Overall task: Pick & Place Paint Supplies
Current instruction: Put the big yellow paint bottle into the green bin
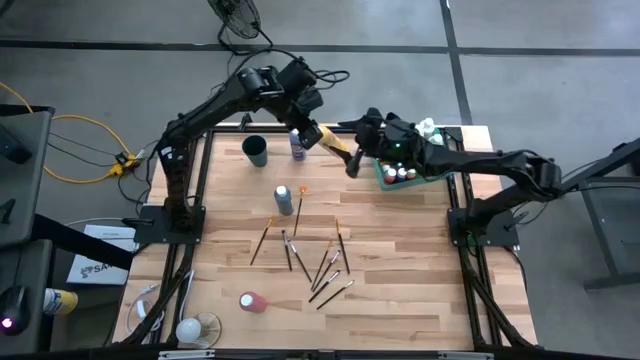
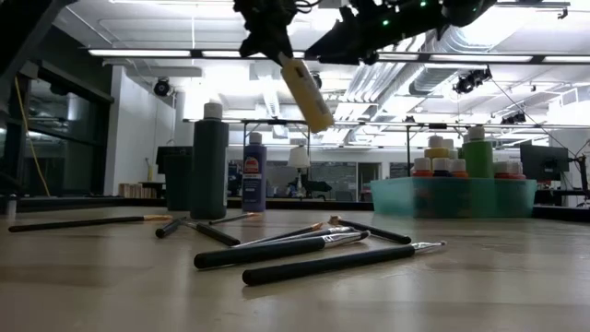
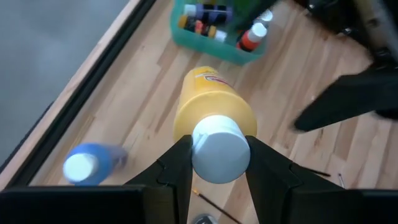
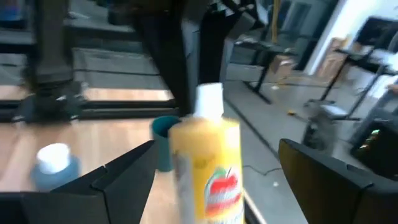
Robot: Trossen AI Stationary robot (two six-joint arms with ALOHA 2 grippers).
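Note:
A yellow paint bottle [image 1: 338, 147] with a white cap hangs in the air over the table's far middle, my left gripper [image 1: 318, 133] shut on it. My right gripper [image 1: 352, 162] is open just to its right; its fingers [image 4: 121, 177] stand on either side of the bottle's body [image 4: 208, 165] without touching it. The green tray [image 1: 400, 176] holding capped bottles sits at the far right. Several paintbrushes [image 1: 312, 258] lie flat mid-table. A blue bottle [image 1: 297, 146] and a darker one [image 1: 284, 199] stand upright. My left gripper pinches the yellow bottle's white cap [image 3: 200, 155] between its two fingers. The fingers slant down from above, from the table's far left. The bottle hangs tilted below them [image 2: 309, 94], its base lower and toward the tray, clear of the table.
A dark round cup [image 1: 256, 150] stands at the far left beside the blue bottle. A pink bottle [image 1: 252, 301] stands upright near the front edge, with a white round thing [image 1: 190, 328] at the front left corner. Bare wood lies at the front right.

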